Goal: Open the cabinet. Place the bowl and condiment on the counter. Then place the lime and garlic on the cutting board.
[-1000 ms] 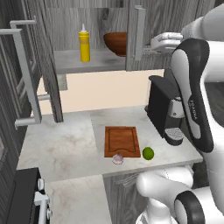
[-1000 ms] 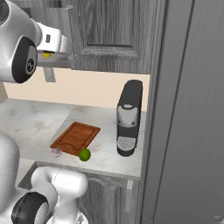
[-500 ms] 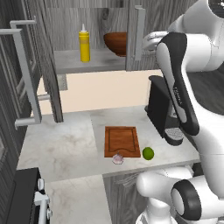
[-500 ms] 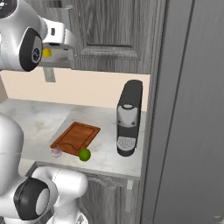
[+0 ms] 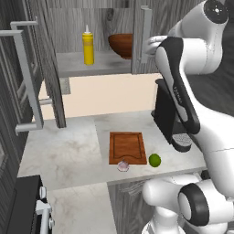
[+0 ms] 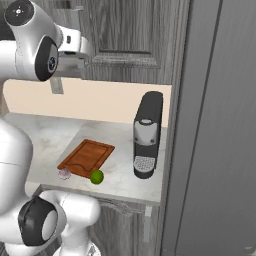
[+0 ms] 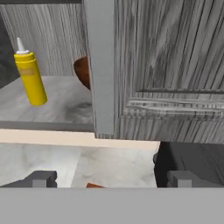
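Hand view: open gripper (image 7: 112, 178) faces the half-open cabinet (image 7: 175, 65); bowl (image 7: 82, 71) and bottle (image 7: 30, 75) remain shelved, lime (image 5: 155, 160) and garlic (image 5: 123, 166) off the board (image 5: 127, 147).

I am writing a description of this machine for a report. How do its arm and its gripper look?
The arm is glossy white, made of rounded, bulky segments with dark grey to black joints and round end caps. The gripper has two small, blocky dark grey finger tips. No cables can be seen, but a black part of the arm carries white lettering.
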